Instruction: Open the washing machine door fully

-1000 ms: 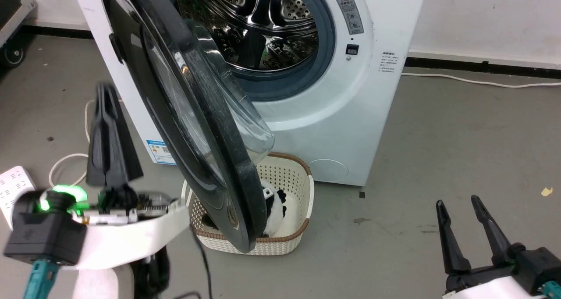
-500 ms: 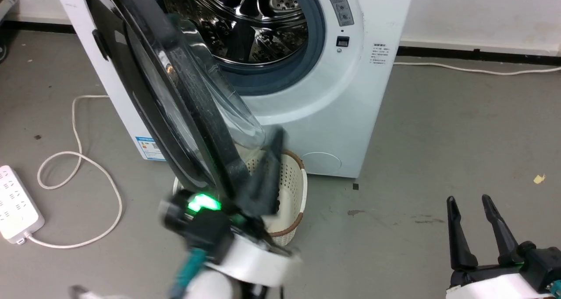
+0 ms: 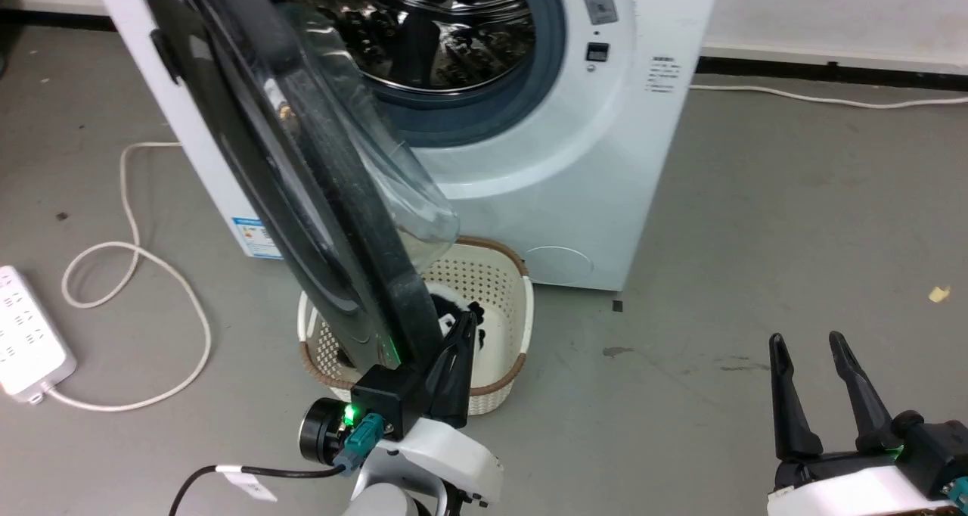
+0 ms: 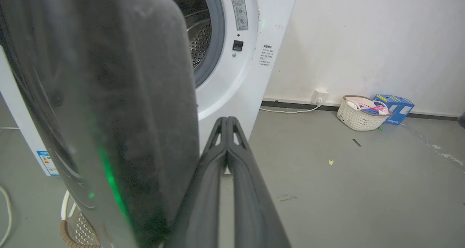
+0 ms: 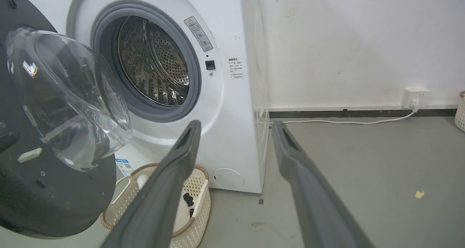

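Washing machine door [image 3: 249,145]: glossy black, clear glass bowl. Machine body [image 3: 597,198]: white, grey ring round opening. Drum [image 5: 156,70]: shiny steel, dotted with holes. Basket [image 3: 508,278]: cream, fine hole lattice, brown rim. Floor [image 3: 756,221]: plain grey. Power strip [image 3: 26,342]: white. Left gripper [image 3: 466,321], right gripper [image 3: 808,342]: dark grey fingers, white wrists.

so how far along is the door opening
Done: the washing machine door is unlatched and swung out, baring the drum opening. In hand: the shut left tool sits by the door's lower rim, inner side, seemingly to push. Left: the door stands about halfway, so the rest of the swing. The right tool hangs open, apart.
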Available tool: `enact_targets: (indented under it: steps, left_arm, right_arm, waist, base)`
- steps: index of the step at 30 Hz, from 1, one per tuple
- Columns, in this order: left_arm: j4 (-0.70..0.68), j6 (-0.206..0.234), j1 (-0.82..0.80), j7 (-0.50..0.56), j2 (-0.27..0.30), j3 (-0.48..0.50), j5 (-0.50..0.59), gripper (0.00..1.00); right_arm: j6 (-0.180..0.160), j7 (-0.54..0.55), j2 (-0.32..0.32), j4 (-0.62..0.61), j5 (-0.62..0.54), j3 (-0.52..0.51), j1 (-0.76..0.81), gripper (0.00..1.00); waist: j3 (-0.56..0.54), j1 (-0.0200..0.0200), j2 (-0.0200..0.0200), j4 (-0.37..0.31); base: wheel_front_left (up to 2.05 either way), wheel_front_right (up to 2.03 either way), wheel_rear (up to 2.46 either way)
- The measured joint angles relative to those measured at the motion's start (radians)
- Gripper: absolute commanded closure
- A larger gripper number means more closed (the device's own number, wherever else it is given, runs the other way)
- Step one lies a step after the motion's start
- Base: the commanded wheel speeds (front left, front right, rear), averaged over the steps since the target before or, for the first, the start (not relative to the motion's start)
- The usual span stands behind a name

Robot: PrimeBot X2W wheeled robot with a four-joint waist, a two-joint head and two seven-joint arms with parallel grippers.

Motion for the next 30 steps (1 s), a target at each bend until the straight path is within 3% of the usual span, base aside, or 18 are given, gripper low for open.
enact_targets:
  steps: [8, 18, 25, 30]
  left_arm:
    - [-0.013, -0.009, 0.016, -0.003, -0.006, 0.027, 0.015, 1.00]
    - [-0.029, -0.019, 0.084, -0.004, 0.000, 0.075, 0.030, 1.00]
    - [-0.047, -0.012, 0.116, -0.004, 0.046, 0.173, 0.035, 1.00]
    - [-0.058, -0.008, 0.111, -0.004, 0.092, 0.264, 0.018, 1.00]
  right_arm:
    - [0.000, 0.000, 0.000, 0.006, 0.001, 0.001, 0.001, 0.00]
    - [0.000, 0.000, 0.000, 0.015, 0.002, 0.018, 0.006, 0.00]
    - [0.000, 0.000, 0.001, 0.027, 0.001, 0.043, 0.007, 0.00]
    - [0.000, 0.000, 0.001, 0.026, -0.010, 0.052, 0.000, 0.00]
  waist:
    - [-0.013, -0.0001, 0.0000, 0.066]
    - [-0.043, -0.0002, 0.0000, 0.223]
    - [-0.056, -0.0002, 0.0000, 0.340]
    - [-0.024, -0.0001, 0.0000, 0.377]
  base:
    - [0.00, 0.00, 0.00]
    - [0.00, 0.00, 0.00]
    - [0.00, 0.00, 0.00]
    - [0.00, 0.00, 0.00]
